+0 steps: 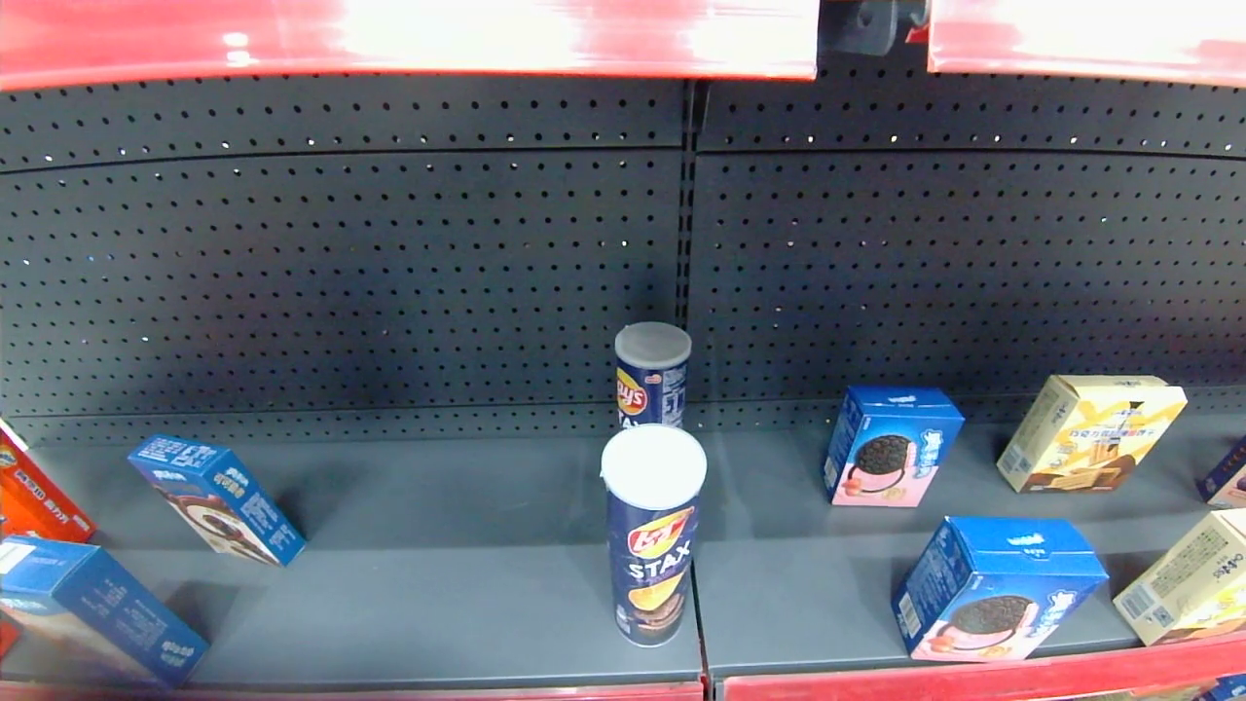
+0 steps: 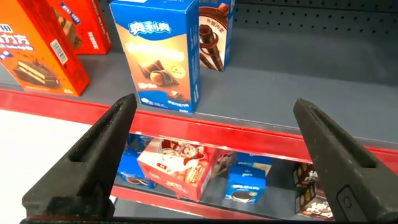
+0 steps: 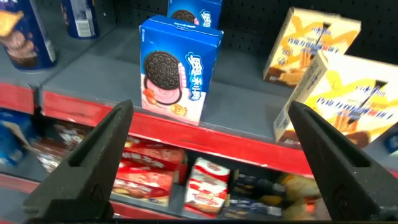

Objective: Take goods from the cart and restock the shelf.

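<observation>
On the shelf (image 1: 438,574), front chip can (image 1: 652,545) upright, lid up; left hand (image 2: 214,102), right hand (image 3: 209,106) both wide.

A grey metal shelf (image 1: 438,584) with a dark perforated back panel (image 1: 341,263) carries two upright dark blue crisp tubes with pale lids at its middle, the front tube (image 1: 650,545) near the edge and the rear tube (image 1: 651,380) directly behind it by the panel. To the right stand two blue cookie boxes (image 1: 891,446) (image 1: 998,589) and two cream-yellow wafer boxes (image 1: 1090,431) (image 1: 1188,579). To the left are an upright blue carton (image 1: 216,498), another blue carton (image 1: 97,608) at the front corner, and an orange box (image 1: 34,497).
</observation>
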Motion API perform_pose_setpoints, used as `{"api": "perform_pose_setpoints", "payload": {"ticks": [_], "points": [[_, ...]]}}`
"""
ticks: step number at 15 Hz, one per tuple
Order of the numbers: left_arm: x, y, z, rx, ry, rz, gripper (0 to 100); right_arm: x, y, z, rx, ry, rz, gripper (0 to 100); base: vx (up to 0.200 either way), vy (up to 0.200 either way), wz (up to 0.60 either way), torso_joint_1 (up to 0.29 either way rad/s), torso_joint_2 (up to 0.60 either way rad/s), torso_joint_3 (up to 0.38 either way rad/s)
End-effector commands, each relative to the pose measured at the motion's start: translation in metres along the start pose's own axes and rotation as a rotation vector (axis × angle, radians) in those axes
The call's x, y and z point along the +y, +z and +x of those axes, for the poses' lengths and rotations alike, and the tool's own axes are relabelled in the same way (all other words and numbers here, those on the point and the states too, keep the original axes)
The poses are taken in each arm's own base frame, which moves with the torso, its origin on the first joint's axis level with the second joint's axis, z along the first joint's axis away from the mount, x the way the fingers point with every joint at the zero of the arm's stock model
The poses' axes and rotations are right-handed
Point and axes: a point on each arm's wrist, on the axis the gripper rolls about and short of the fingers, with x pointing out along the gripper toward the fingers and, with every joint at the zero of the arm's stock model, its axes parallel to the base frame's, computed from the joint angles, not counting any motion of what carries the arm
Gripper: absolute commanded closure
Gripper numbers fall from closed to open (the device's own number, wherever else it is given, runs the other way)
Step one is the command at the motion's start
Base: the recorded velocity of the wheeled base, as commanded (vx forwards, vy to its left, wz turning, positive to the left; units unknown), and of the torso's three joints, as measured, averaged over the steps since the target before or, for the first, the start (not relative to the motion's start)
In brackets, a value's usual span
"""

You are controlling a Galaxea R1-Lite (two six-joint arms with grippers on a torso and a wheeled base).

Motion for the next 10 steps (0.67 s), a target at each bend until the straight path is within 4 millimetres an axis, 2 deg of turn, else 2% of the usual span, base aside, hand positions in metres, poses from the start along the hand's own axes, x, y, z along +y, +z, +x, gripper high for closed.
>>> {"api": "perform_pose_setpoints", "payload": {"ticks": [1, 3, 10], "points": [[-0.0001, 0.0002, 0.0004, 0.005, 0.001, -0.013, 0, 0.0, 0.0, 0.0001, 0.001, 0.001, 0.005, 0, 0.0, 0.0, 0.0, 0.0, 0.0, 0.0], [-0.0001, 0.0002, 0.0004, 0.005, 0.001, -0.021, 0, -0.0001, 0.0, 0.0001, 0.002, -0.003, 0.014, 0, 0.0, 0.0, 0.6, 0.005, 0.0, 0.005], [-0.0002, 0.0004, 0.0003, 0.005, -0.004, -0.025, 0, 0.0, -0.0002, 0.0001, 0.003, 0.0, 0.011, 0, 0.0, 0.0, 0.0, 0.0, 0.0, 0.0]]}}
